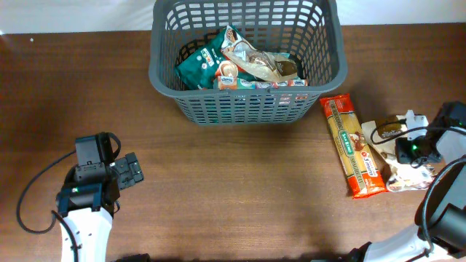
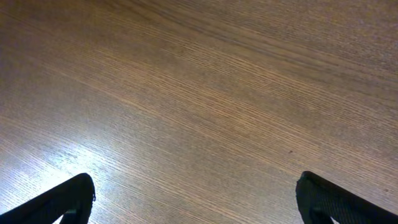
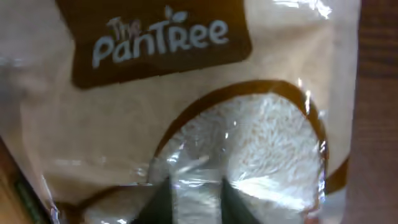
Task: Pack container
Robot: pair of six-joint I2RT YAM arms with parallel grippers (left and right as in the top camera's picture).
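Right claw (image 3: pixel 196 200): in the right-wrist view the two dark fingertips (image 3: pixel 163 202) sit close together at the bottom edge. They are down on the glossy film of the rice bag (image 3: pixel 186 112), with a crinkled strip of film showing in the narrow gap. I cannot tell whether they are actually pinching it.
Left claw (image 2: pixel 194 185): spread wide, with one tip in the lower left corner and the other in the lower right of the left-wrist view. Only bare wood shows between them, and it grips nothing.
Rice bag: pale, with a brown label reading "The Pantree" and a picture of white rice. It fills the right-wrist frame. Overhead it lies at the right edge, partly under the right arm.
Container (image 1: pixel 240 108): dark grey lattice basket standing upright at top centre of the overhead view, well apart from both claws.
Inside the container: a green packet (image 1: pixel 198 67) leans at the left, a clear bag (image 1: pixel 258 62) lies across the middle, and orange-and-white packets (image 1: pixel 255 84) sit along the near wall.
Long orange packet (image 1: pixel 354 145): flat on the table (image 1: pixel 233 182), to the lower right of the container and outside it. It runs top to bottom and touches the rice bag's left side.
Left arm: lower left of the overhead view, its claw pointing right over the wood.
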